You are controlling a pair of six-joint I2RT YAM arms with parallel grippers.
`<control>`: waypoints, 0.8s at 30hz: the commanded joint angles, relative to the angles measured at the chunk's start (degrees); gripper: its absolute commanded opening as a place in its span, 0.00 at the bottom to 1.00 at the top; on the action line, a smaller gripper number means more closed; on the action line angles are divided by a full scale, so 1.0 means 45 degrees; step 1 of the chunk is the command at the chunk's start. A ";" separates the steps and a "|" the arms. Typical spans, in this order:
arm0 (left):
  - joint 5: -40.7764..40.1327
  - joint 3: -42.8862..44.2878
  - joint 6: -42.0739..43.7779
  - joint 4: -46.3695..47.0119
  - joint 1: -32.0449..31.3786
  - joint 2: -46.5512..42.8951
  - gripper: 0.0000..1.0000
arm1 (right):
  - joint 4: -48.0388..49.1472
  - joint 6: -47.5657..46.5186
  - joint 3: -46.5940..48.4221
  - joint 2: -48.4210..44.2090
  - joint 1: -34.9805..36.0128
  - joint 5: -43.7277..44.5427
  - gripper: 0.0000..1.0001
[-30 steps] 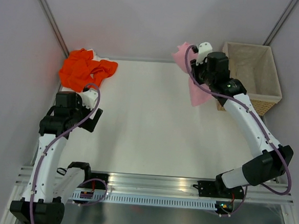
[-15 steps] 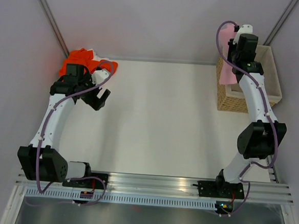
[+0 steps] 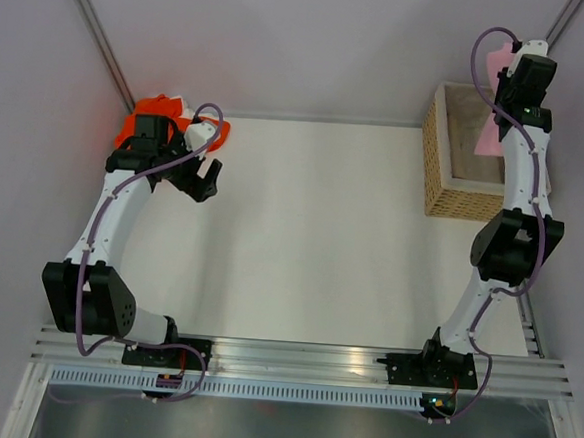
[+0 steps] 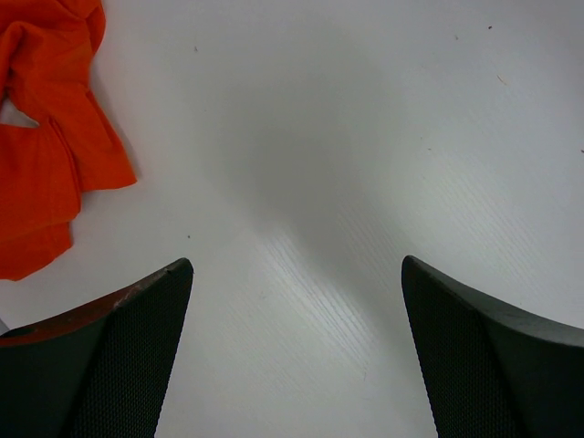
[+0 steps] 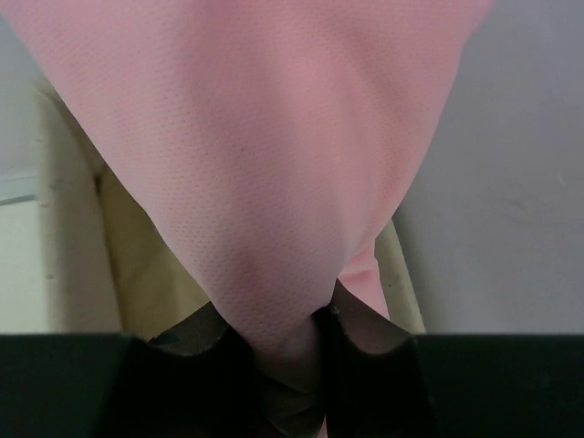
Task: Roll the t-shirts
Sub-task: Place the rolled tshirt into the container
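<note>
The orange t-shirt [image 3: 157, 119] lies crumpled at the table's far left corner, partly hidden by my left arm; it also shows in the left wrist view [image 4: 46, 137]. My left gripper [image 3: 208, 178] is open and empty, just right of it over bare table [image 4: 297, 274]. My right gripper [image 3: 509, 79] is raised high at the far right and shut on the pale pink t-shirt [image 3: 490, 133], which hangs over the wicker basket [image 3: 440, 174]. In the right wrist view the pink cloth [image 5: 265, 164] is pinched between the fingers [image 5: 283, 328] and fills the upper middle of the frame.
The basket's pale lining [image 5: 68, 265] shows below the pink shirt. White walls close the table at back and sides. A metal rail [image 3: 292, 364] with the arm bases runs along the near edge.
My right arm swung the pink t-shirt from just left of the basket rightward to over it. My left arm reached forward toward the orange t-shirt.
</note>
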 commanded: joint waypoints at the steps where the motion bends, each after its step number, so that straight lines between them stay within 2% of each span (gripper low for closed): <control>1: 0.0110 -0.0206 -0.0654 0.0664 0.0056 0.0278 0.99 | 0.0137 -0.1511 0.0651 0.1194 -0.0235 -0.0149 0.00; 6: -0.0458 -0.0694 -0.0655 0.0663 0.0036 -0.0053 0.99 | -0.0176 -0.2742 0.1921 0.3322 -0.0430 0.1156 0.00; 8: -0.0517 -0.0890 -0.0694 0.0663 0.0036 -0.0267 1.00 | 0.0117 -0.2783 0.2038 0.3676 -0.0489 0.1082 0.00; 12: -0.0887 -0.1085 -0.0694 0.0644 0.0056 -0.0269 1.00 | 0.0157 -0.2374 0.2409 0.4749 -0.0568 0.0729 0.01; 16: -0.1337 -0.0930 -0.0674 0.0566 0.0036 -0.0210 1.00 | -0.0721 -0.1166 0.3248 0.6193 -0.0568 0.0692 0.03; 24: -0.2020 -0.0695 -0.0635 0.0468 0.0036 0.0004 1.00 | -0.0664 0.0067 0.3093 0.7114 -0.0568 -0.0440 0.06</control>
